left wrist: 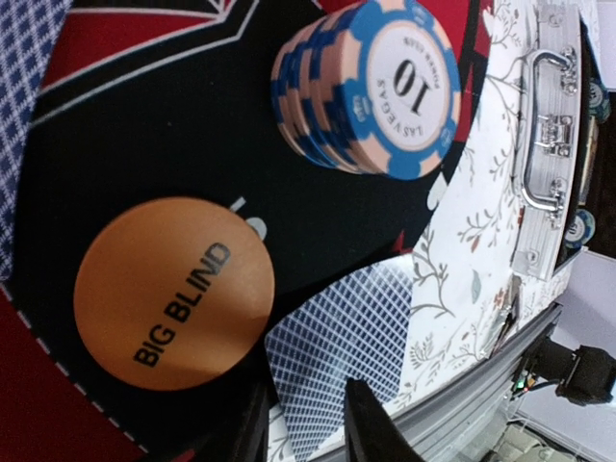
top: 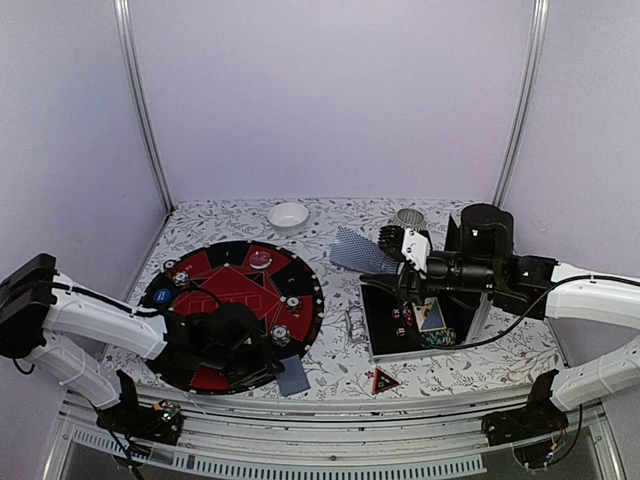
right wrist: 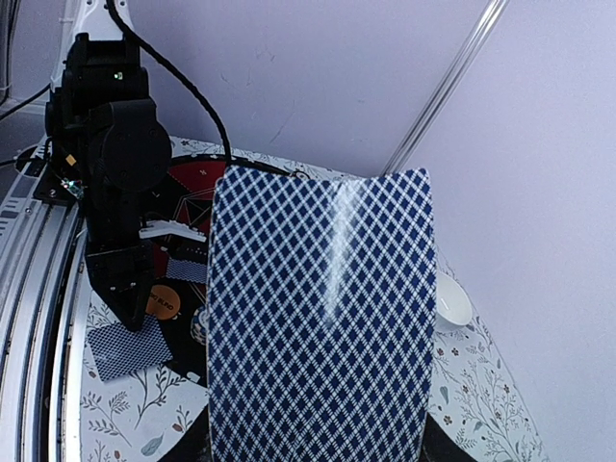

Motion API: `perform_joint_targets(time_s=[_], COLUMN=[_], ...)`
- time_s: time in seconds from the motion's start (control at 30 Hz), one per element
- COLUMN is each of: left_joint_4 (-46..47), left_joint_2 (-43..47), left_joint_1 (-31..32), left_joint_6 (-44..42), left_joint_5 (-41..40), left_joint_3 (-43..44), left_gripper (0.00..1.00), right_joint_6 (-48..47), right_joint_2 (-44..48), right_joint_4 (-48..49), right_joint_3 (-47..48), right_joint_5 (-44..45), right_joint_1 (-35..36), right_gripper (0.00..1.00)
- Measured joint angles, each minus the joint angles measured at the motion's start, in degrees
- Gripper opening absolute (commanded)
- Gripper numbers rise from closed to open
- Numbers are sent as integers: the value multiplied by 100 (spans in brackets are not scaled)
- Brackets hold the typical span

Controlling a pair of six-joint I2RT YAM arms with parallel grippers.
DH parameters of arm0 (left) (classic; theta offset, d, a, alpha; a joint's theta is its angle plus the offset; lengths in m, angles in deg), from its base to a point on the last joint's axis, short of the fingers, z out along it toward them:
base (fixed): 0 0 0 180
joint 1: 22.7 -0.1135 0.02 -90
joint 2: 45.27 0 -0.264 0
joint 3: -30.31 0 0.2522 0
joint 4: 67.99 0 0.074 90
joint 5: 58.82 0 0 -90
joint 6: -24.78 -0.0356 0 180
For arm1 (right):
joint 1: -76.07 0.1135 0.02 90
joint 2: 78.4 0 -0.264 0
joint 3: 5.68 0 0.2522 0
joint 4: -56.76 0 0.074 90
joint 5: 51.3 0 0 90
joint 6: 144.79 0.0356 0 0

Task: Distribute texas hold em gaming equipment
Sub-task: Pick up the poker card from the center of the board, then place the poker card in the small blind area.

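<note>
An orange BIG BLIND button (left wrist: 173, 294) lies on the round black and red mat (top: 215, 262), with a stack of blue striped chips (left wrist: 371, 87) beside it. One patterned-back card (left wrist: 337, 356) lies half on the mat's near edge, half on the table. My left gripper (left wrist: 303, 428) hovers over that card, its fingers apart with nothing between them. The right gripper (top: 397, 250) is shut on another playing card (right wrist: 318, 318), held bowed above the table next to the open case. A blue button (top: 160, 297) and a red triangular marker (top: 383, 380) also show.
An open black case (top: 385, 335) with chips inside sits right of the mat, its silver shell (left wrist: 549, 144) near the table's front edge. A white bowl (top: 288, 214) and ribbed grey cup (top: 410, 217) stand at the back. More chips (top: 293, 302) dot the mat.
</note>
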Motion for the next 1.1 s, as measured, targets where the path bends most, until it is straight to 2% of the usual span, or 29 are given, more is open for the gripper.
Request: perform_joint_targets(time_s=[0.17, 0.27, 0.53, 0.73, 0.93, 1.0, 1.1], left_joint_4=[249, 404, 542, 350, 83, -153, -632], left_joint_2=[-170, -315, -444, -232, 789, 1257, 2162], left_joint_1=[-4, -37, -63, -50, -179, -415, -1250], left_joint_6=[-17, -57, -332, -859, -1200, -1239, -1274], left_joint_5=[2, 61, 109, 48, -87, -155, -251], left_joint_3=[-17, 4, 79, 376, 584, 581, 494], left_gripper=[13, 0, 0, 0, 0, 0, 0], right_joint_6=[0, 0, -2, -4, -11, -17, -22], right_joint_2=[42, 42, 44, 46, 44, 44, 44], right_joint_4=[0, 0, 0, 0, -2, -4, -24], right_joint_3=[-4, -20, -26, -26, -26, -26, -26], right_joint_5=[-37, -61, -94, -94, -81, -72, -68], right_joint_1=[0, 0, 0, 0, 0, 0, 0], right_gripper=[43, 43, 43, 43, 43, 43, 43])
